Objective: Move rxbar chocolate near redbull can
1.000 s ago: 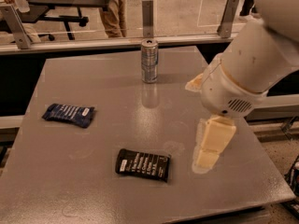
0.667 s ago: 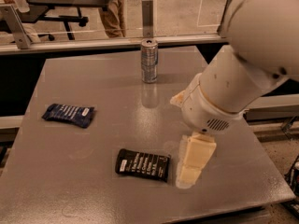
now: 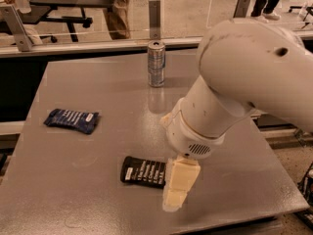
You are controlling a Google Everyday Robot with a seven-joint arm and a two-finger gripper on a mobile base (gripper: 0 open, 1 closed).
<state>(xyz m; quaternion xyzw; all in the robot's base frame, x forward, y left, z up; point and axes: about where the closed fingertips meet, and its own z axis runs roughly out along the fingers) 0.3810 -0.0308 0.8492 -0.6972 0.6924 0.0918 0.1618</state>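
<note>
The rxbar chocolate (image 3: 143,171), a flat black wrapper with white lettering, lies on the grey table (image 3: 88,82) near the front middle. The redbull can (image 3: 156,64) stands upright at the back middle of the table, well apart from the bar. My gripper (image 3: 175,196), cream coloured below a big white arm (image 3: 244,82), hangs down over the bar's right end and hides that end. I cannot tell whether it touches the bar.
A dark blue wrapper (image 3: 72,120) lies at the left of the table. A glass barrier with metal posts (image 3: 154,13) runs along the far edge. The table's front edge is close below the gripper.
The arm has swung left and toward the front. The gripper went from right of the black bar to over its right end. The bar, can and blue wrapper have not moved.
</note>
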